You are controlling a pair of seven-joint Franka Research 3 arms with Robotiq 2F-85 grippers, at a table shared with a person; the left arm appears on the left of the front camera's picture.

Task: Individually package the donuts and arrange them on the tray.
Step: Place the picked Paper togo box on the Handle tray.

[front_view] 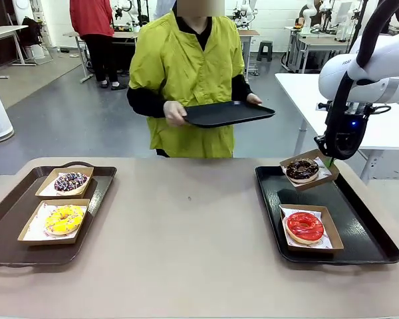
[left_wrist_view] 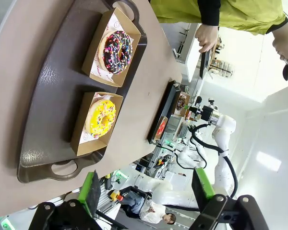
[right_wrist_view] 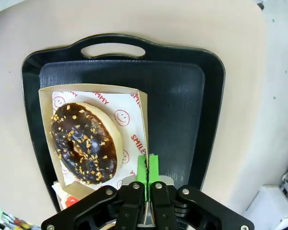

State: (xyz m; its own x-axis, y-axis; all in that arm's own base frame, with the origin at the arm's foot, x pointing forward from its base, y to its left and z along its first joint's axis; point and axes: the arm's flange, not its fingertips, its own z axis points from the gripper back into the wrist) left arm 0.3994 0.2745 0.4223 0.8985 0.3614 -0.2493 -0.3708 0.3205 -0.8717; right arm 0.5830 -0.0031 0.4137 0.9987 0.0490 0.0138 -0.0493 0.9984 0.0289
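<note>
Donuts number four, each already in its own cardboard box: the purple-sprinkled one (front_view: 70, 181) and the yellow one (front_view: 64, 219) sit on the brown tray (front_view: 6, 222), the red one (front_view: 304, 226) on the black tray (front_view: 362, 229). Packaging looks done; arranging is nearly finished. Clenched on the edge of its box (front_view: 321, 177), the right gripper (front_view: 330, 161) holds the brown chocolate donut (front_view: 302, 169) tilted above that tray. Left gripper (left_wrist_view: 146, 189) hangs released, holding nothing. A person carries a third tray (front_view: 227, 113)

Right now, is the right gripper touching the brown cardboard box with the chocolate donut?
Touching. In the right wrist view the right gripper has its green pads pinched shut on the edge of the brown cardboard box holding the chocolate donut.
</note>
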